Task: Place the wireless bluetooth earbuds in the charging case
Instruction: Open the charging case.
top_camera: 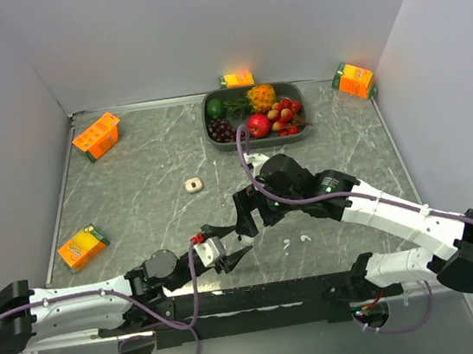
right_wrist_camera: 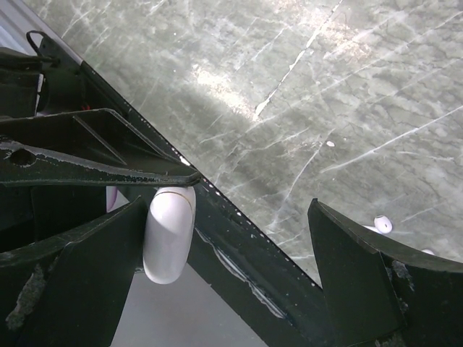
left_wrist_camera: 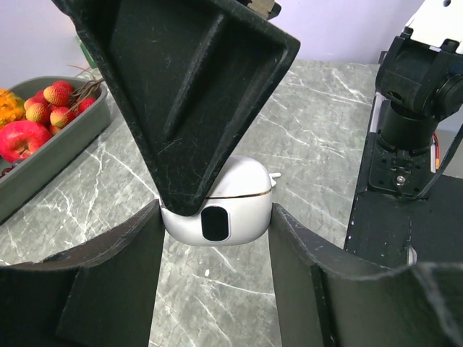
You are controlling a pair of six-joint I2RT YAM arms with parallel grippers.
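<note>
left pincer (left_wrist_camera: 217, 217): clamped on charging case (left_wrist_camera: 233, 189) near front bench (top_camera: 150, 180) edge | right pincer (right_wrist_camera: 230, 211): spread wide, one finger against case | earbuds (top_camera: 303, 239): loose on bench

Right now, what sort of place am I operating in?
Probably a staged robot test cell, not a home: a grey marble-patterned tabletop boxed in by plain pale walls, with props scattered about, such as orange cardboard juice cartons and a dark green plastic tray of fruit.
</note>
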